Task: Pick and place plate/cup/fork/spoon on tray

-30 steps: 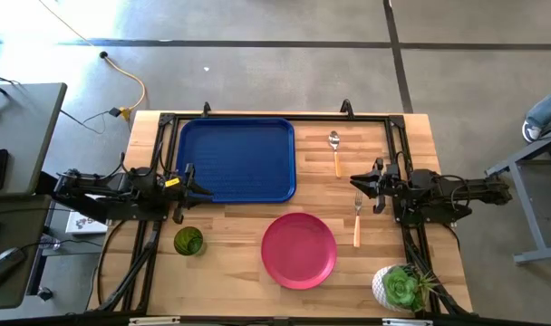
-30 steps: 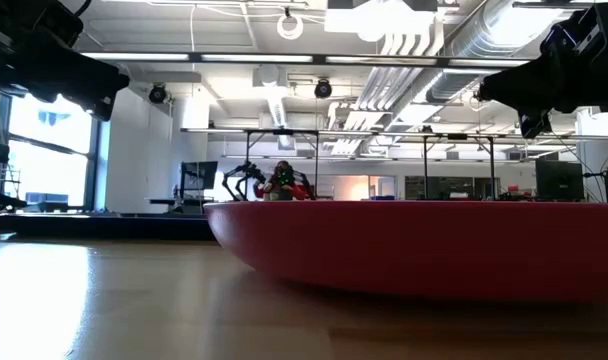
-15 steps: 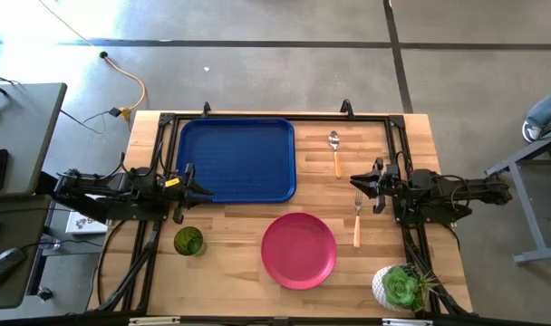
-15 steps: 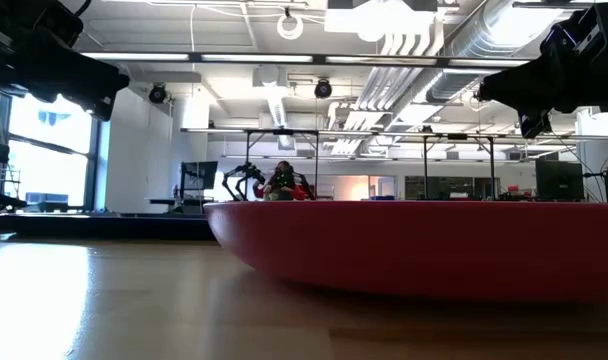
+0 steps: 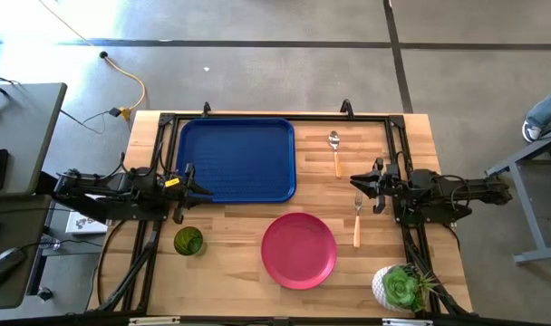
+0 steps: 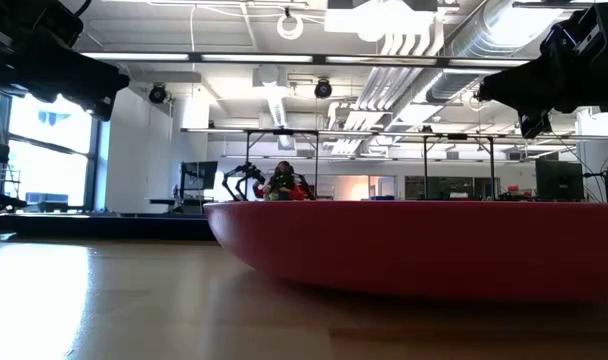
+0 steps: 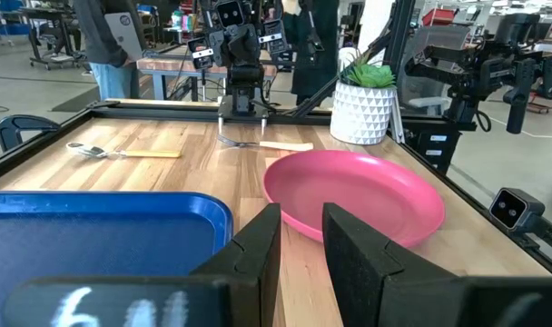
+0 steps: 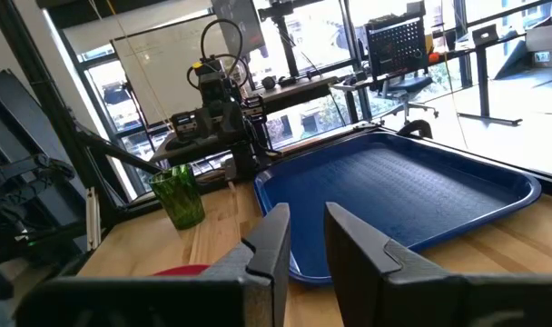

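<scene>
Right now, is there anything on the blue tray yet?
Nothing. The tray shows only its bare blue floor in the high view and the right wrist view. The plate, cup, fork and spoon all lie on the table outside it.

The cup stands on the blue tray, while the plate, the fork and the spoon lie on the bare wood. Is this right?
Not quite. The high view shows the cup standing on the wooden table, off the tray, near its front left corner. The plate, fork and spoon do lie on the bare wood.
</scene>
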